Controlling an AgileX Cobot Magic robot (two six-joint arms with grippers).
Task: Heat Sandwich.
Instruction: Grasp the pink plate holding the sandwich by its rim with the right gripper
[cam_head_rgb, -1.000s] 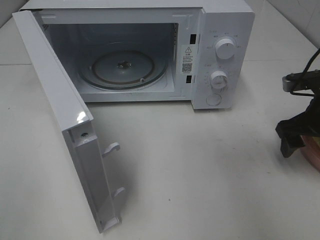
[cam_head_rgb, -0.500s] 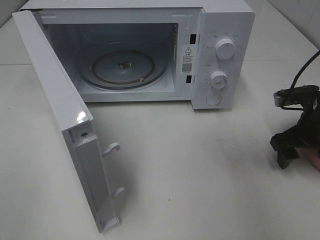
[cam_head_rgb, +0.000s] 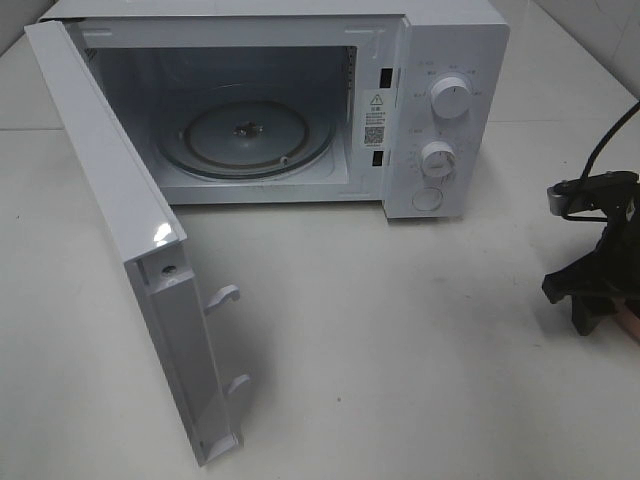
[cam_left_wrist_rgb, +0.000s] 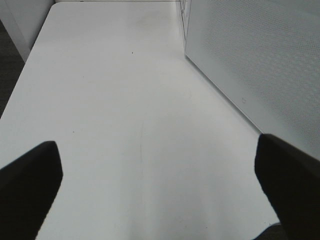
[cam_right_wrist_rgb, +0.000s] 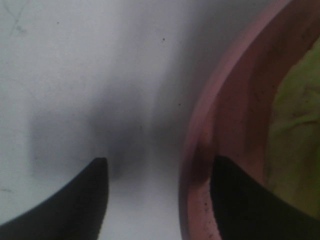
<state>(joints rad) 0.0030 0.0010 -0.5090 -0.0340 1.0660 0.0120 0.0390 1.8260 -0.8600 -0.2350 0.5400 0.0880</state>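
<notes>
a boxy white microwave (cam_head_rgb: 455, 30) stands by the back edge of a matte white table (cam_head_rgb: 400, 350). its flat door (cam_head_rgb: 110, 190) swings out toward the front left corner, with two hooked latches on its inner edge. inside lies a round, ribbed glass turntable (cam_head_rgb: 250, 135). two round knobs (cam_head_rgb: 451, 98) sit one above the other on the panel, over a round button (cam_head_rgb: 427, 199).

near the table's right edge is a pink plate (cam_right_wrist_rgb: 235, 100), smooth and glossy, with a curved raised rim. the sandwich (cam_right_wrist_rgb: 295, 125) lies in it. only its crinkled green-yellow filling shows, blurred, and the bread is out of frame.

the right gripper (cam_right_wrist_rgb: 157, 167) hangs low over the plate's rim. its dark fingers stand partly apart and straddle the rim, one over bare table, the other inside the plate against its wall. the outer finger is clear of the rim, so nothing is pinched.

the left gripper (cam_left_wrist_rgb: 156, 150) hovers over bare table beside the door's dotted mesh face, blunt black fingers spread wide and holding nothing.
</notes>
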